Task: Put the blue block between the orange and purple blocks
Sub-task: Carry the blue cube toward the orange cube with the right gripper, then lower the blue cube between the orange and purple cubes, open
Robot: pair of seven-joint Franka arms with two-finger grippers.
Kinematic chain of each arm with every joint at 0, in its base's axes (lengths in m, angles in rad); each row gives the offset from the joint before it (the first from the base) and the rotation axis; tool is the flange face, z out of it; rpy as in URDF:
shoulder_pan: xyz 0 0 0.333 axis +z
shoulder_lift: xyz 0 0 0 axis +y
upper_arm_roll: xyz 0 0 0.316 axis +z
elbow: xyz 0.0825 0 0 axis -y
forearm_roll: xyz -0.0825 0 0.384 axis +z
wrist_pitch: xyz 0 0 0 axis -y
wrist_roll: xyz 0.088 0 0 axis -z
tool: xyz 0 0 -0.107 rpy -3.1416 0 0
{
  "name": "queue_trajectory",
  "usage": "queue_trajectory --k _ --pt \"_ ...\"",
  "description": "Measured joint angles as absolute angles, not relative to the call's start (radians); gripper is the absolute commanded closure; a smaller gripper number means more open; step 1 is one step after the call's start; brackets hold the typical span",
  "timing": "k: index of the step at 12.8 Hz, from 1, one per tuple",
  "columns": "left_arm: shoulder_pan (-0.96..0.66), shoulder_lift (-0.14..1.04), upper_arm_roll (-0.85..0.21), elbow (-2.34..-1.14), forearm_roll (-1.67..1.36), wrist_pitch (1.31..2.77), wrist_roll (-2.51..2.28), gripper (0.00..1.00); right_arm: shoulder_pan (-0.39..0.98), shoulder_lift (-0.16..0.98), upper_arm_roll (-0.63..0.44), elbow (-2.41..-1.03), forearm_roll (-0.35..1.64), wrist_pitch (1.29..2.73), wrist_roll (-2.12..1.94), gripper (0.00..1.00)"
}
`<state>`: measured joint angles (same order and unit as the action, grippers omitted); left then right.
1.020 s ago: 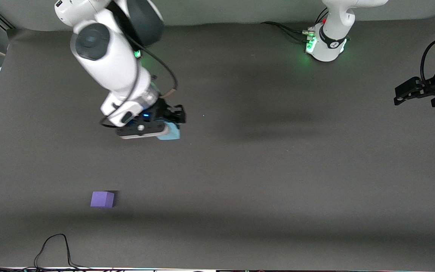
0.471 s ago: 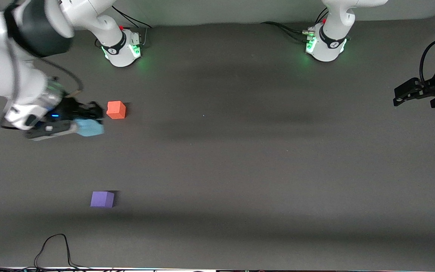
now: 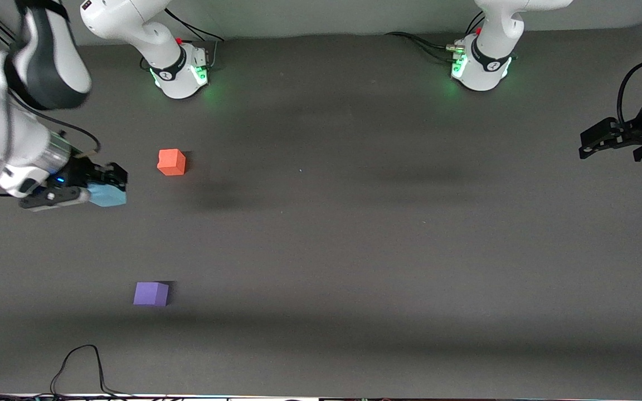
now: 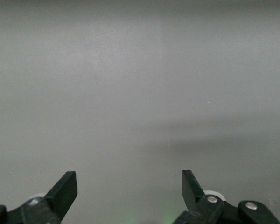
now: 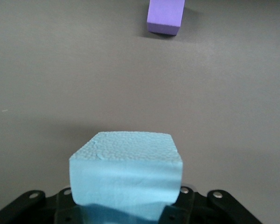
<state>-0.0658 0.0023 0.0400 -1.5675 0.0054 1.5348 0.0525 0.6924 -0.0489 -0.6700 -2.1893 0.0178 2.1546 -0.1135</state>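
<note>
Right gripper (image 3: 103, 192) is clenching your blue block (image 3: 108, 195) level in the air, its flat face pointing toward the purple block (image 3: 151, 293); left gripper (image 3: 591, 142) is waiting, fingers spread.

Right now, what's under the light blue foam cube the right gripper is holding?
Only bare dark grey table shows under the light blue foam cube; the purple matte cube lies apart. The held cube itself hides the patch directly below.
</note>
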Motion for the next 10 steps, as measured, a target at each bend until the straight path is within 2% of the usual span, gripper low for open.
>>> queue_trajectory --k 3,7,10 --pt "-0.066 0.002 0.038 -1.572 0.005 1.535 0.053 0.00 0.704 0.094 -0.669 -2.251 0.060 2.337 -0.145 0.71" --pt "-0.066 0.002 0.037 -1.573 0.005 1.535 0.053 0.00 0.707 0.293 -0.669 -2.249 0.319 2.484 -0.382 0.71" --pt "-0.066 0.002 0.037 -1.573 0.005 1.535 0.053 0.00 0.707 0.400 -0.669 -2.248 0.476 2.569 -0.533 0.71"
